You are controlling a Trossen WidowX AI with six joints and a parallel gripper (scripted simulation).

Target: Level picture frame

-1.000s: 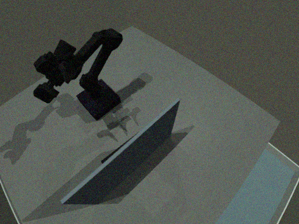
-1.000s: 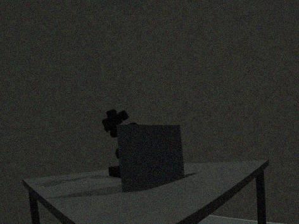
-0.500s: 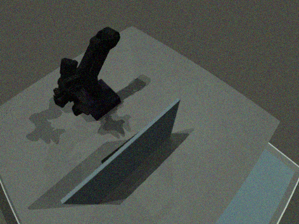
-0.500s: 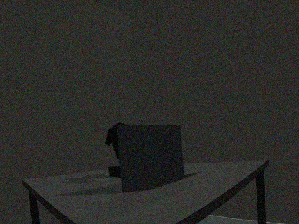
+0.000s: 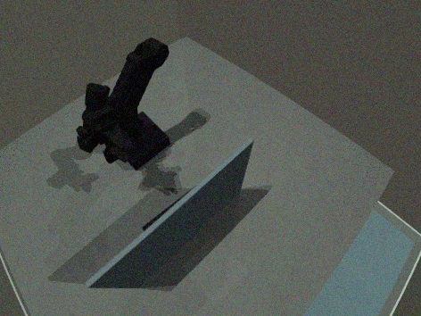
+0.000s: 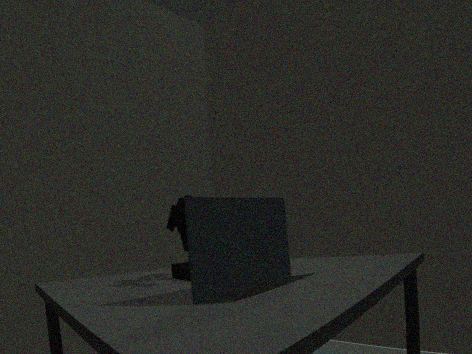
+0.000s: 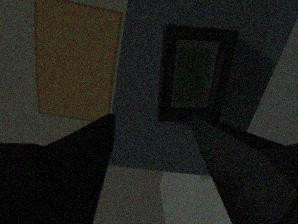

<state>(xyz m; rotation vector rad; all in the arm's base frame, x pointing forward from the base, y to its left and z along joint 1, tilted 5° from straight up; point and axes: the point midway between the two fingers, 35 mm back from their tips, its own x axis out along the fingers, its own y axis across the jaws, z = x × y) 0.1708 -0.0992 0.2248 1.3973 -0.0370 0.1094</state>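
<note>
From the wrist, left to right: a flat, matte orange rectangle with straight edges; then the gripper, its dark, tapering fingers partly open with nothing between them; then the picture frame, rectangular and black around a dark green picture, on the smooth blue-grey wall panel. The right-hand fingertip overlaps its lower edge in view; contact and levelness I cannot tell.

A bare, dim room with one table
</note>
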